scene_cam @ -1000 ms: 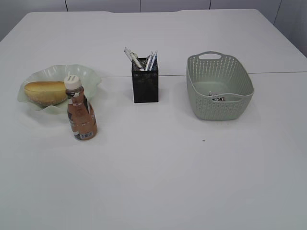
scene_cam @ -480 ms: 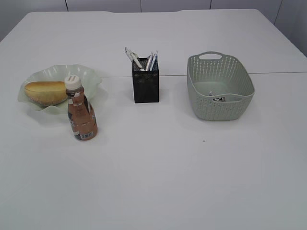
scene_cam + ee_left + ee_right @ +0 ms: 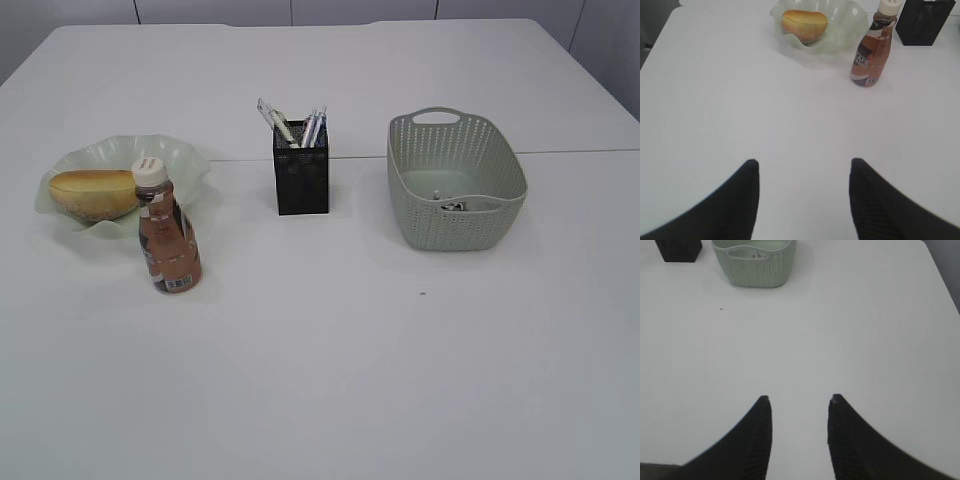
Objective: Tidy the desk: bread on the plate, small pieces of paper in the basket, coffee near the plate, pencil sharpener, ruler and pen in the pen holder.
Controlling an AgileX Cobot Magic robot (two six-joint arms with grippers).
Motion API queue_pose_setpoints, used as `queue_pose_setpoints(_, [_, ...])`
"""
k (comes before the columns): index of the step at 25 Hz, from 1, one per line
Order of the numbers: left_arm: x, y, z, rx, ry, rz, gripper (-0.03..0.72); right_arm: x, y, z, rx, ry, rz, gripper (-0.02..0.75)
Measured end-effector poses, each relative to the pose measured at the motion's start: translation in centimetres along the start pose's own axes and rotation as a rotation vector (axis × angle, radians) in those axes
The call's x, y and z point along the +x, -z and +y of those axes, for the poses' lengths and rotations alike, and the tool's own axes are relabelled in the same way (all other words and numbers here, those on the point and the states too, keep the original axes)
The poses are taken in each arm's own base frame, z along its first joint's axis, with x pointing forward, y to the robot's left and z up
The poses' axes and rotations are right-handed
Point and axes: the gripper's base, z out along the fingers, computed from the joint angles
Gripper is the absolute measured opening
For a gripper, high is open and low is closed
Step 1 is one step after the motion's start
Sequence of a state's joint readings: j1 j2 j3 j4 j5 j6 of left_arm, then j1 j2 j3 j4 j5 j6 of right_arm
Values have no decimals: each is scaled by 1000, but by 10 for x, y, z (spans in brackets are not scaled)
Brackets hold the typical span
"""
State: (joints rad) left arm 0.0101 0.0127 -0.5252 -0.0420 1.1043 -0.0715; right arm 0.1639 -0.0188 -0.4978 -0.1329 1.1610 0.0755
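The left tool hangs over bare tabletop with its two dark fingers spread apart and nothing between them; ahead of it, well apart, the coffee stands upright just beside the plate, and the bread lies in that plate; the pen holder shows at the top right corner of the left wrist view. The right tool likewise hovers over bare white surface, its fingers parted by a narrower gap and gripping nothing; far ahead of it sits the basket, with the pen holder's dark corner to the left of it. In the exterior view neither tool appears; the plate lies at the left with the bread in it, the coffee just in front of its rim; the pen holder stands in the middle, pens and a pale flat piece that may be the ruler sticking out of its top; the basket sits at the right with a few small scraps on its floor; a tiny dark speck lies on the tabletop in front of the basket; nothing stands between either tool and these things.
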Motion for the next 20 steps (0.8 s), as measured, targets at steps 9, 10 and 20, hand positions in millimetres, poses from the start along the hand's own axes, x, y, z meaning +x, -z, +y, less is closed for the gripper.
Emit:
queue_pose_setpoints(9, [0,0,0,0,1,0,414,1,1,1,99,-59,5,281])
queue_pose_setpoints(10, [0,0,0,0,1,0,414,1,1,1,107,-64,5,281])
queue_pose_setpoints(20, [0,0,0,0,1,0,400,1,1,1,117,-70,5,281])
